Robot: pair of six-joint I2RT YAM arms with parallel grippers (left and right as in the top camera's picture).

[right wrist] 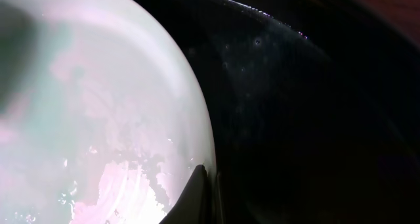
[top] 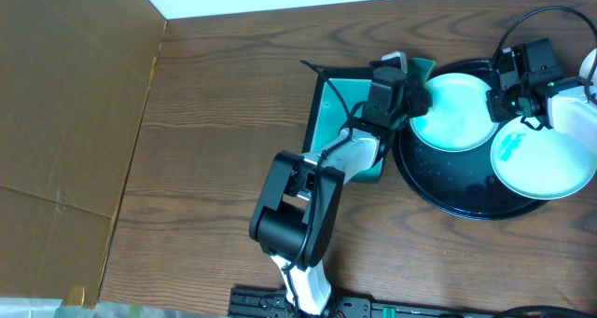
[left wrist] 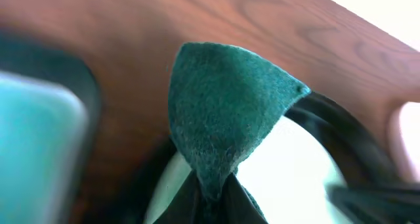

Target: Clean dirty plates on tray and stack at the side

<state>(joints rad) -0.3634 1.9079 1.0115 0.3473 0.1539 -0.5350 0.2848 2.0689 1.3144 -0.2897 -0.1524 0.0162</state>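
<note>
My left hand (top: 408,96) is clenched on a green pad (left wrist: 226,106). The pad is pinched at its lower end, so the free part stands up folded like a cone. It hangs over the left rim of the mint plate (top: 457,117), which lies in the black tray (top: 438,183). I think this grip leaves enough loose felt to press flat and rub.

My right hand (top: 515,96) is at the opposite rim. In the wrist cam its fingertips (right wrist: 200,194) are closed thin on a pale plate edge. I judge it is the same mint plate, held so it does not slide when I wipe.

The 2nd plate (top: 550,159) overlaps the tray's right side and has a teal smear (top: 508,148) near its rim, so it is not cleaned yet. The teal dish (top: 326,122) sits on the tabletop (top: 215,103) just beside the tray, near for the pad. No stack at the side is visible, so the task is at an early stage, approx.
</note>
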